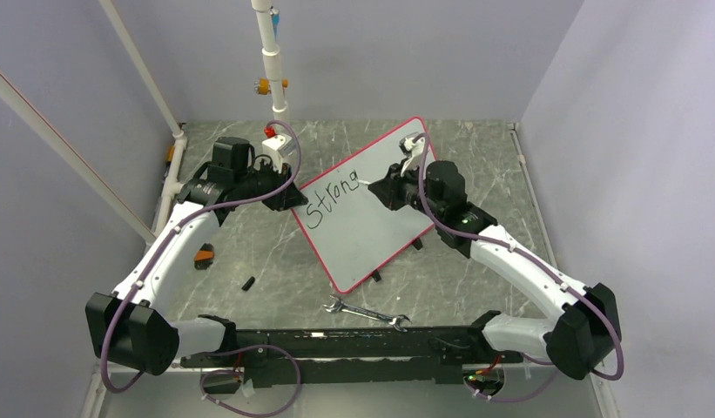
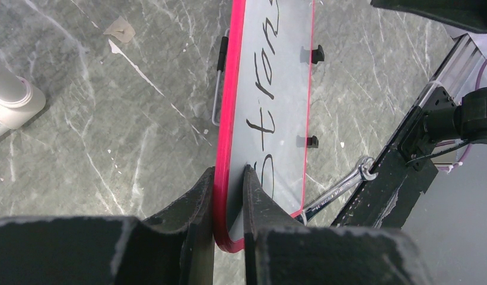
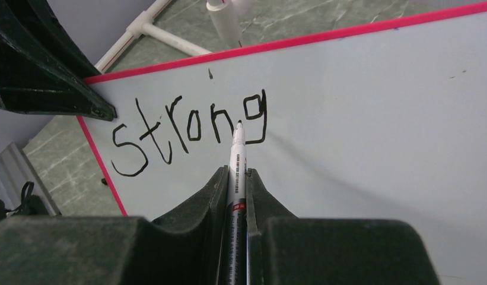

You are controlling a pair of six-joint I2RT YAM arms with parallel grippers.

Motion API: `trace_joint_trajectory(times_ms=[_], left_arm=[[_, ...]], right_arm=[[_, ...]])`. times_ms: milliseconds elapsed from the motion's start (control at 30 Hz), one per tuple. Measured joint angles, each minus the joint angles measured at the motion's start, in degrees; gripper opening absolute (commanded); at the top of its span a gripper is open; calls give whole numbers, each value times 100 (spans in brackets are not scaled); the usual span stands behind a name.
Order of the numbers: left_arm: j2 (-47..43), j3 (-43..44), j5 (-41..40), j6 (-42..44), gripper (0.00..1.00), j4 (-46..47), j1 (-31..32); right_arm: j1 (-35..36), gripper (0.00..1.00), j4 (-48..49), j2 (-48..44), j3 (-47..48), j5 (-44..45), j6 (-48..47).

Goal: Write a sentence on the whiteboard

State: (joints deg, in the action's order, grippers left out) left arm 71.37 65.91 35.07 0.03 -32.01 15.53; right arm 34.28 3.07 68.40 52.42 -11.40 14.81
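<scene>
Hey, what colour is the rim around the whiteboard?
Bright red-pink. The rim of the whiteboard shows best in the left wrist view.

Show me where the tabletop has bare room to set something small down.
Bare grey marble tabletop lies far right, between the red-rimmed white whiteboard and the right wall, and near right, between the board's feet and the silver steel wrench. Crowded: the left, with the left pincer clamped on the board, a small orange-black object and a small black piece.
</scene>
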Motion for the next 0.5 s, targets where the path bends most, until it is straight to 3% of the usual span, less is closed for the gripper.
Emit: trace_joint_trajectory(times_ms=[500], left_arm=[[0, -2, 0, 0, 0, 0, 0]], right_arm=[[-13, 0, 4, 179, 138, 439, -90]])
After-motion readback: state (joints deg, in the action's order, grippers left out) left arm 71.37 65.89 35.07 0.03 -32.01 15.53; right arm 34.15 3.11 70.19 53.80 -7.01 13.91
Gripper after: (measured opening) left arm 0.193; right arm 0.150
